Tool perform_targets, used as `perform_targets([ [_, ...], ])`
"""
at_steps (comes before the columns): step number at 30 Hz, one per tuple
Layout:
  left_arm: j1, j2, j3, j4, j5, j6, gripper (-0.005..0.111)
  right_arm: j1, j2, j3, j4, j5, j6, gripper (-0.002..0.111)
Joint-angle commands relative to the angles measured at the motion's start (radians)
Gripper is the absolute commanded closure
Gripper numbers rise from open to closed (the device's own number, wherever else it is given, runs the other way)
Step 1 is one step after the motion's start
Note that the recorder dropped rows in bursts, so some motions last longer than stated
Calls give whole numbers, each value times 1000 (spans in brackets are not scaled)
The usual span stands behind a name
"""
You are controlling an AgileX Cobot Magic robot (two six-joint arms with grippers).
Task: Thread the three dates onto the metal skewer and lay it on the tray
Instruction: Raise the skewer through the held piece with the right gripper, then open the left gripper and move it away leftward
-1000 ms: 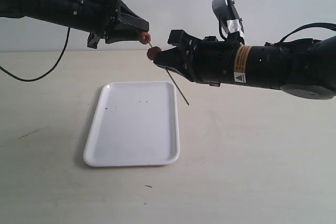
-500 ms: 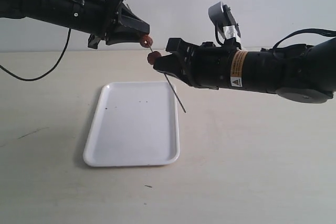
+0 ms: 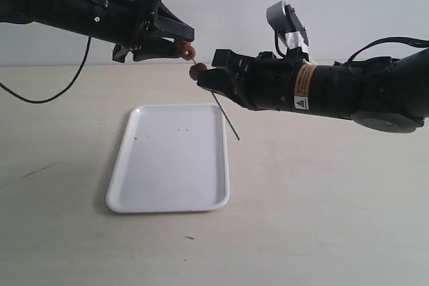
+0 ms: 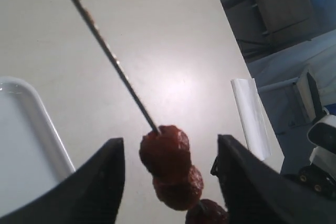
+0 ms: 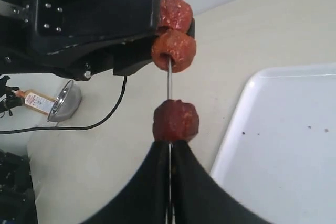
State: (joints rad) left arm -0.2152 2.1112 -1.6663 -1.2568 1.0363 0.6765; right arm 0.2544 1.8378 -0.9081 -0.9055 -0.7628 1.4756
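Up at ten o'clock in the exterior view, the left end effector (image 3: 182,41) hangs in the air above the bench (image 3: 322,219). Its jaws are parted. In the left wrist view they stand on either side of the three dates (image 4: 165,150), with a clear gap on each side, so they grip nothing.

The white tray (image 3: 134,199) lies flat on the bench at about six o'clock from that end effector. It holds only a few dark specks.

All three dates sit on the metal skewer (image 3: 226,118). Two are pressed together at its upper end, between the left jaws. The third sits lower, against the tips of the right end effector (image 3: 209,80), with a short stretch of bare rod between it and the pair.

The skewer is held aloft and tilted. In the exterior view its long axis runs from eleven o'clock down to five o'clock. The loaded end points up toward the left arm. The bare lower tip points down and to the right, and appears just past the tray's right rim, clear of the bench.

At three o'clock, the right end effector reaches in from the right. Its jaws are closed tight on the rod just below the third date.
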Motion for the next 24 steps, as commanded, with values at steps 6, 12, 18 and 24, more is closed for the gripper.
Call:
perform_targets([
  [6,-4,-6,0,-5,5,31,48,2,0,-7,7,-13,-53,108],
  [12,5,-10,0,-9,20,109,48,2,0,-7,-5,18,-99,108],
  [18,80,-28,0,-3,113,125,49,2,0,-7,-21,106,-125,108],
  [24,169,-33,11,-3,185,158,77,2,0,-7,-32,95,-128,108],
])
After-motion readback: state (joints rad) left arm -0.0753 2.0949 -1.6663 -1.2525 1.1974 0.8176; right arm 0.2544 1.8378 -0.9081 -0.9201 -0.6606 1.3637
